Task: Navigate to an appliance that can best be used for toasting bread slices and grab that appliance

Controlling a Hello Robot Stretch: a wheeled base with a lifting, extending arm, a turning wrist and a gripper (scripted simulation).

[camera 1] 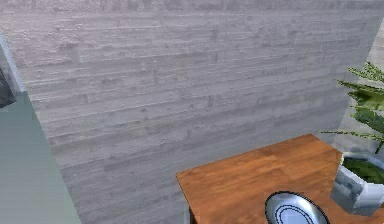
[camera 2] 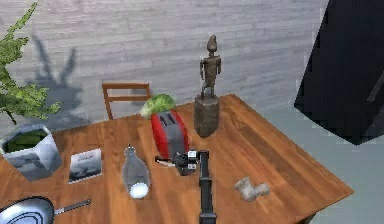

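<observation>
**Red toaster sitting right at the pincer**

The red toaster [camera 2: 170, 133] is standing upright on the wood surface [camera 2: 270, 150]. In the arm side view it's just left of the statue [camera 2: 208, 88] and a touch nearer the camera. The pincer [camera 2: 180, 160] is at the toaster's near end, down-left of the statue, on the tip of the dark arm [camera 2: 205, 195]. I honestly can't tell if the fingers are apart or together. I can't tell if it's got hold of anything either, since the toaster stands on the surface right behind it.

Moving outward:
- A green leafy thing [camera 2: 157, 103] is left of the statue.
- A chair [camera 2: 127, 98] back is farther left, past the far edge.
- A clear bottle [camera 2: 135, 172] is down-left of the statue.
- A book [camera 2: 86, 165] is beyond the bottle.
- A potted plant [camera 2: 28, 150] and a pan [camera 2: 25, 212] are way off to the statue's left.
- A small grey lump [camera 2: 250, 187] is down-right of the statue.

The forward view has a grey wall [camera 1: 180, 80] with a corner of the surface, the pan and the plant below it.
</observation>
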